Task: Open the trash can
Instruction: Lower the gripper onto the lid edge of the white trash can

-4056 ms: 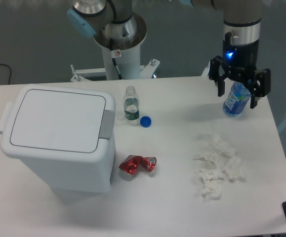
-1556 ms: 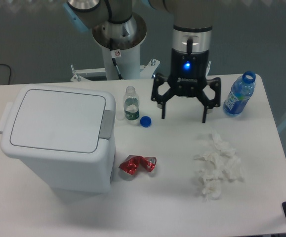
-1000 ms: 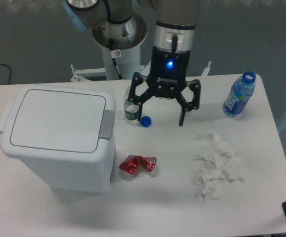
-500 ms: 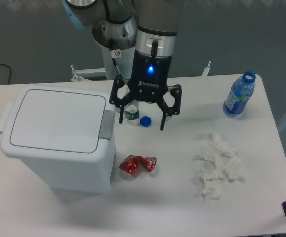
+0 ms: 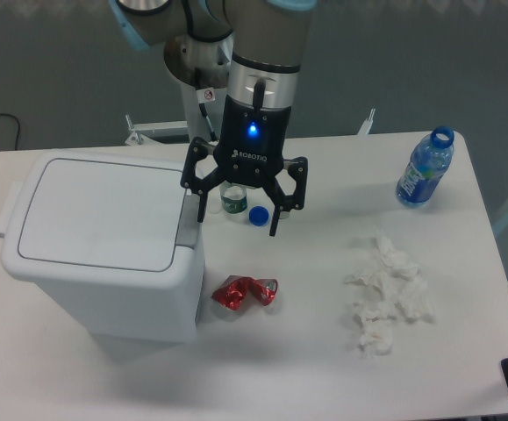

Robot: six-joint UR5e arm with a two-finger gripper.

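The white trash can (image 5: pixel 104 250) stands on the white table (image 5: pixel 306 351), lid down. Just right of its grey push tab (image 5: pixel 187 224) hangs the gripper (image 5: pixel 238 224), fingers spread wide, holding nothing. Right of the can lie a crushed red can (image 5: pixel 245 293) and crumpled tissues (image 5: pixel 387 294). Grey floor lies beyond the table.

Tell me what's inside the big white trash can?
Nobody can see inside. The trash can has its flat lid shut, covering everything in it. Nothing lies on the lid, and the open gripper hangs beside the grey push-button tab.
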